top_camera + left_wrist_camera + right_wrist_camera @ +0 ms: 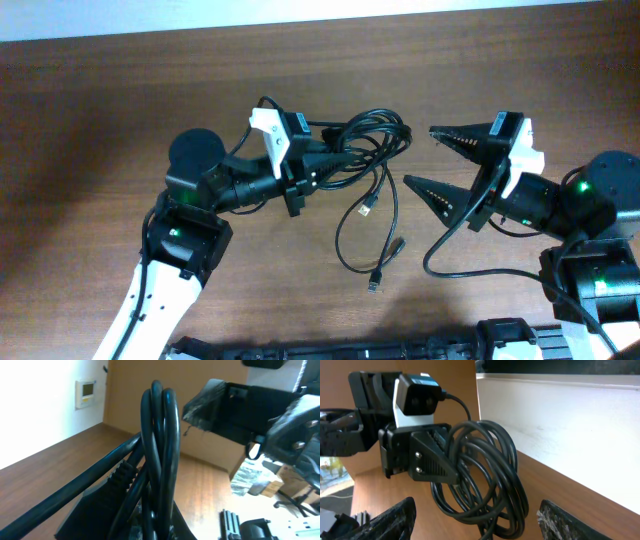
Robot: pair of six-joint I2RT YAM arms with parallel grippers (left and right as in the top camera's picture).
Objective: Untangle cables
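Observation:
The cables (372,150) are a bundle of thin black loops above the table's middle, with two plug ends trailing toward the front (368,208). My left gripper (345,160) is shut on several strands of the bundle; in the left wrist view the cords (160,450) rise upright from between the jaws. My right gripper (420,160) is open and empty just right of the bundle. In the right wrist view the coiled loops (490,480) hang from the left gripper (427,462), between and beyond my spread right fingers (480,525).
A wooden table (120,110) lies below the cables. A white wall edge (300,15) runs along the back. A thicker arm wire (480,265) curves across the table by the right arm's base. Dark equipment (350,350) lines the front edge.

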